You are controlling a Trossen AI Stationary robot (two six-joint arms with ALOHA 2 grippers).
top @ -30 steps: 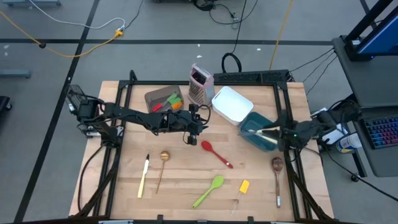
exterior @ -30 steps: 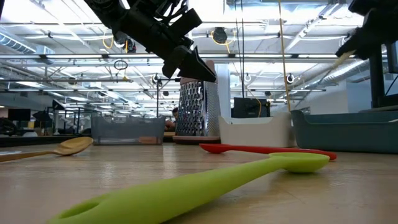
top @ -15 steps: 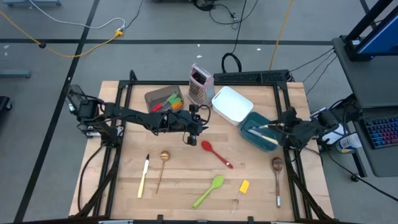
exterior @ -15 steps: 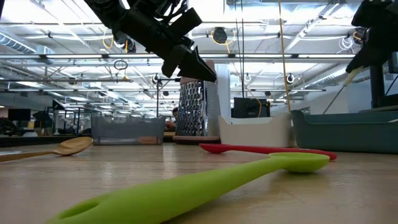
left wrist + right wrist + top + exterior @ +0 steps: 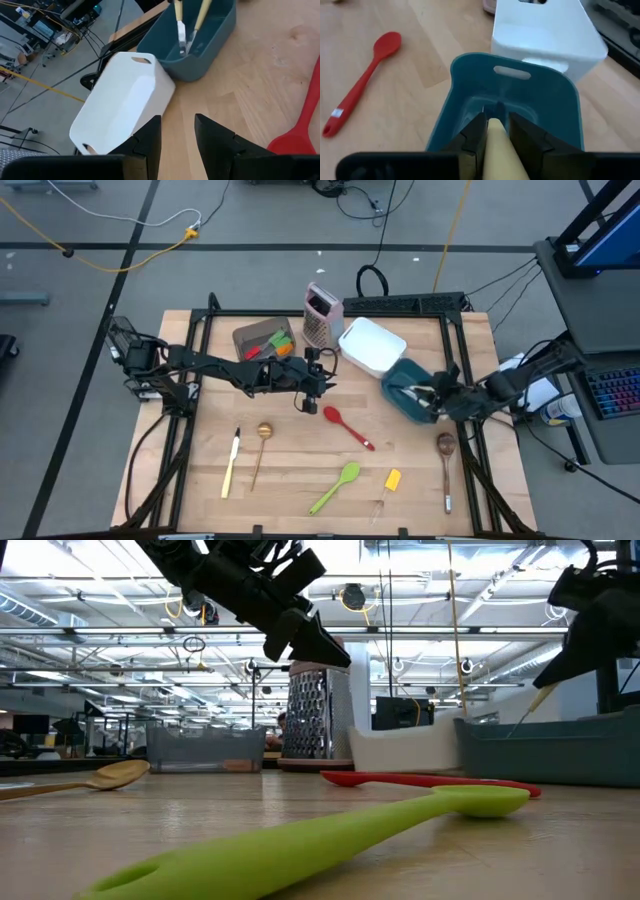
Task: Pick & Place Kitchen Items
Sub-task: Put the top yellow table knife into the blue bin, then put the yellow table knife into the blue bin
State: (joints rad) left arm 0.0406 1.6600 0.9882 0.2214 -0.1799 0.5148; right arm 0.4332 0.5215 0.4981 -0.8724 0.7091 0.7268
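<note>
Right wrist view alone: right pincer [image 5: 494,131] pinching cream-handled knife [image 5: 501,150] above teal container [image 5: 470,85].

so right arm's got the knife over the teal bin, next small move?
Probably open the fingers and let go. The right gripper holds the cream-handled knife with its blade tip pointing down inside the teal bin, another utensil already in there. Left gripper waits open mid-table.

No readable text, brand or number showed; the small white label on the red spoon [image 5: 361,82] handle was illegible.
</note>
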